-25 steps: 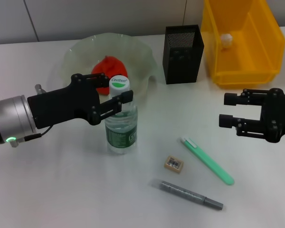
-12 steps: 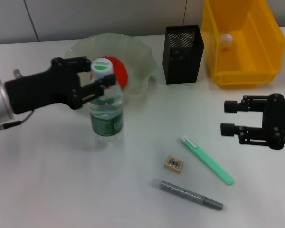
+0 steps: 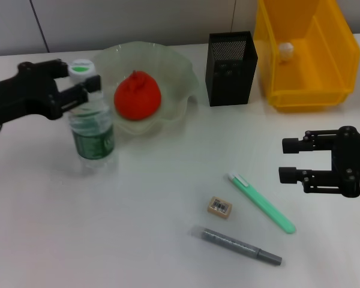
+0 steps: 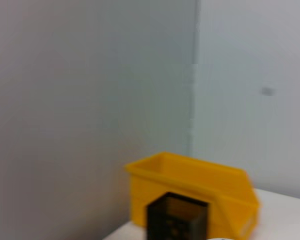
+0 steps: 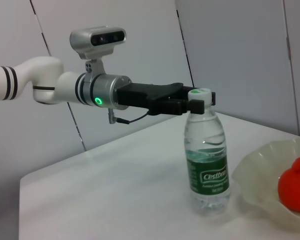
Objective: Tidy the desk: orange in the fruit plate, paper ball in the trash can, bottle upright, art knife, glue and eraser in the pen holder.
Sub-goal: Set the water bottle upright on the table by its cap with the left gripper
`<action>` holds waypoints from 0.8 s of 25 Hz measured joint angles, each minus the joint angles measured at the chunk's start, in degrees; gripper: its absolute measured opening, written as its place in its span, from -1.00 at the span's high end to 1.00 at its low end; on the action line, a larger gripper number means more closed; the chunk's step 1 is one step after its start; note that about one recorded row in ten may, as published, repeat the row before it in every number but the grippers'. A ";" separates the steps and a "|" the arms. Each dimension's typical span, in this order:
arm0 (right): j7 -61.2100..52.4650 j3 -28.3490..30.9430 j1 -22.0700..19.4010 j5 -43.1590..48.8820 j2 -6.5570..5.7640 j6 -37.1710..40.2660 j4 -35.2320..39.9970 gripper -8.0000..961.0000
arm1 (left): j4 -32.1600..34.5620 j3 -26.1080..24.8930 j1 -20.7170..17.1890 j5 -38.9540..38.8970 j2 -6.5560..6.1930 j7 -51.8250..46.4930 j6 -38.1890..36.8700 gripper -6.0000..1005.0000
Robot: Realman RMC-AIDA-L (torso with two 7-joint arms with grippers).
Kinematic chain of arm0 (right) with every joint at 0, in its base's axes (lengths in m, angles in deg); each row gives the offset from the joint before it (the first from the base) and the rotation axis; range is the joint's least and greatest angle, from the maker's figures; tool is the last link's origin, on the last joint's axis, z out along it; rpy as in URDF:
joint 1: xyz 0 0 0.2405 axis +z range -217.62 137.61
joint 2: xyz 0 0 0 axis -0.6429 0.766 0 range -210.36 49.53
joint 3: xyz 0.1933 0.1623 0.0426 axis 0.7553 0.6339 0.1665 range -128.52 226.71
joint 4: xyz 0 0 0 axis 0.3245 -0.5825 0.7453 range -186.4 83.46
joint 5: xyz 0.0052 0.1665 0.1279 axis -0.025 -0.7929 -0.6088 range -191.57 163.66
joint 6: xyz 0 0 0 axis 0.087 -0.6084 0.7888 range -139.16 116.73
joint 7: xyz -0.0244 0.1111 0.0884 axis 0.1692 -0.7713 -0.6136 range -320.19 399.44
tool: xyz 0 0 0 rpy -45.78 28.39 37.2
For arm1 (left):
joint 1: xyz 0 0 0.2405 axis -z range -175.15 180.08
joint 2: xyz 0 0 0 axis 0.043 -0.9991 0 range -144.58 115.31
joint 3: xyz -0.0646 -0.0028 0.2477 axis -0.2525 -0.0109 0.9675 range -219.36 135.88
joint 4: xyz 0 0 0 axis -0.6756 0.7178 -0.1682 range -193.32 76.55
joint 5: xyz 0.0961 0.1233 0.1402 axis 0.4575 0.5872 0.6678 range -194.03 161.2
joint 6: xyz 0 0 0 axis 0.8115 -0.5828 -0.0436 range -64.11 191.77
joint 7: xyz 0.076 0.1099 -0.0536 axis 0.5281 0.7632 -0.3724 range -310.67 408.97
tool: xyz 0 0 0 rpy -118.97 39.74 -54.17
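Here the left gripper [image 3: 78,89] is clamped on the neck of the bottle [image 3: 92,135], its fingers [image 5: 197,105] pressed either side just under the white cap. The bottle hangs upright just above the table [image 3: 108,228], just left of the fruit plate [image 3: 180,90]. The right gripper [image 3: 291,159] hangs over the table's right side with its jaws parted and nothing between them. The orange [image 3: 137,96] sits in the plate. The black mesh pen holder [image 3: 231,66] stands right of the plate; I cannot tell what it holds. The yellow trash can [image 3: 333,60] beside it contains the paper ball [image 3: 285,50]. On the table near the right gripper lie the green knife [image 3: 261,202], the eraser [image 3: 219,207] and the grey glue [image 3: 237,245], all apart.
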 joint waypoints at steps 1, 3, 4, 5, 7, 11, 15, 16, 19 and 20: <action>0.00 0.00 0.00 0.00 0.00 0.00 0.00 -0.27 | 0.00 0.00 0.00 0.00 0.00 0.00 0.00 0.13; -0.20 -0.03 0.05 0.02 0.06 0.26 0.12 -0.27 | 0.05 -1.93 -0.63 0.00 0.41 0.13 3.94 0.13; -0.20 -0.03 0.05 0.02 0.06 0.26 0.12 -0.27 | 0.05 -1.93 -0.63 0.00 0.41 0.13 3.94 0.13; -0.25 -0.03 0.13 0.02 0.11 0.49 0.17 -0.27 | 0.49 -2.40 -0.97 0.00 0.87 0.77 5.84 0.13; -0.27 -0.05 0.18 0.02 0.18 0.50 0.18 -0.27 | 0.55 -2.45 -1.08 0.00 0.89 1.02 6.99 0.13; -0.28 -0.23 0.20 0.02 0.26 0.50 0.18 -0.27 | 0.57 -2.88 -1.51 -0.07 0.87 1.13 8.59 0.13; -0.28 -0.38 0.41 0.02 0.28 0.50 -0.08 -0.27 | 1.77 -4.95 -3.07 -0.40 1.12 1.16 9.07 0.13; -0.28 -0.38 0.41 0.02 0.28 0.50 -0.08 -0.27 | 1.77 -4.95 -3.07 -0.40 1.12 1.16 9.07 0.13; -0.25 -0.50 0.49 0.02 0.28 0.49 -0.13 -0.27 | 1.95 -4.95 -3.29 -0.43 1.13 1.17 9.06 0.13; -0.20 -0.52 0.54 0.02 0.27 0.49 -0.14 -0.27 | 2.20 -4.96 -3.66 -0.48 1.17 1.17 8.96 0.13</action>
